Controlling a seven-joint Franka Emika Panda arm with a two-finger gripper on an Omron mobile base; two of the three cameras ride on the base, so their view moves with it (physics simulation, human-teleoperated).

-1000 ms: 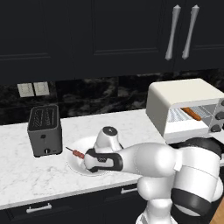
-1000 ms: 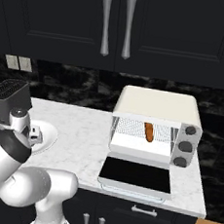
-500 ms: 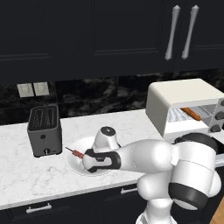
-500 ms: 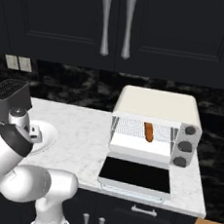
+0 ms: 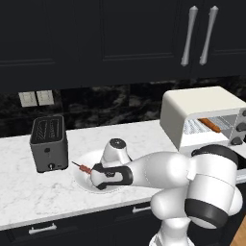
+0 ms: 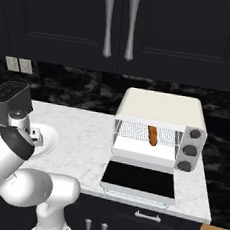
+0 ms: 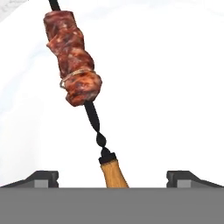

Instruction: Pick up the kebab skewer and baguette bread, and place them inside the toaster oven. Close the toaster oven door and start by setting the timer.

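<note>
Skewer meat and stick run through the hand view: the kebab skewer (image 7: 83, 87) lies on the white plate (image 7: 175, 87), its reddish-brown chunks toward 11 o'clock and its orange wooden end toward 6 o'clock, coming down between the two dark fingertips (image 7: 43, 178). The end effector (image 7: 112, 179) is spread wide, released, with one tip far out at 8 o'clock and the other at 4 o'clock of the orange end, neither touching the stick.

From the left base view, the end effector (image 5: 98, 178) hangs low over the plate (image 5: 81, 178) on the marble surface (image 5: 29, 202), and the thin tip of the kebab skewer (image 5: 81, 167) pokes out at 10 o'clock from the hand. A dark grey toaster (image 5: 48, 143) stands just beside the plate, at 10 o'clock of it. The toaster oven (image 5: 204, 117) sits well apart at 3 o'clock, with the baguette bread (image 5: 211, 125) lying on its wire rack.

From the right base view, the toaster oven (image 6: 162, 112) stands open, the toaster oven door (image 6: 140, 179) folded down flat toward the front edge of the surface (image 6: 85, 134), dark glass facing up. The baguette bread (image 6: 153, 135) rests inside on the rack, lying front to back. Three knobs (image 6: 189, 150) line the oven's right side. The plate (image 6: 51, 140) shows at 9 o'clock of the oven, partly behind the arm, with the toaster (image 6: 8, 98) beyond it.
</note>
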